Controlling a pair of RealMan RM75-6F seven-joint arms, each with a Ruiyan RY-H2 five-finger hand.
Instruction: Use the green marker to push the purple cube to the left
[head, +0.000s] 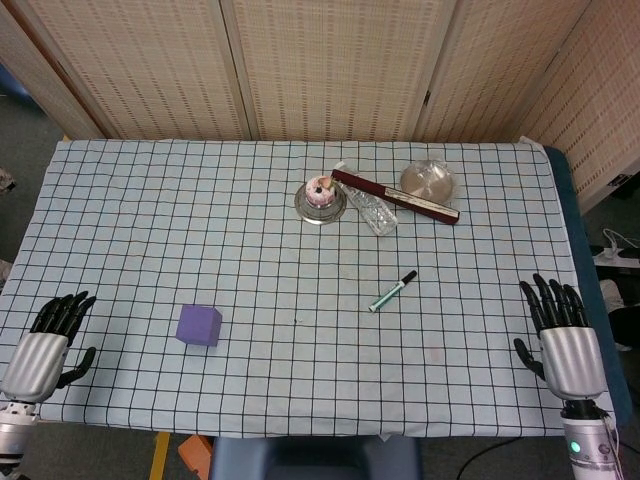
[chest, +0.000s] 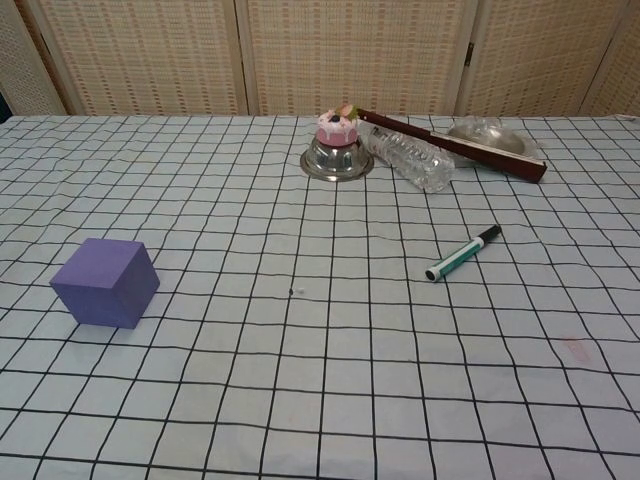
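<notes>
The purple cube (head: 199, 325) (chest: 105, 282) sits on the checked cloth at the front left. The green marker (head: 392, 291) (chest: 463, 252) lies loose on the cloth right of centre, black cap pointing to the far right. My right hand (head: 562, 335) is at the table's front right corner, open, fingers spread, well away from the marker. At the front left corner my left hand (head: 45, 345) is open, left of the cube and apart from it. Neither hand shows in the chest view.
At the back stand a metal bowl with a pink cupcake (head: 320, 197) (chest: 337, 145), a lying plastic bottle (head: 372, 212) (chest: 410, 160), a dark red flat stick (head: 396, 196) (chest: 450, 146) and a second metal bowl (head: 428, 181). Wicker screens close off the far side.
</notes>
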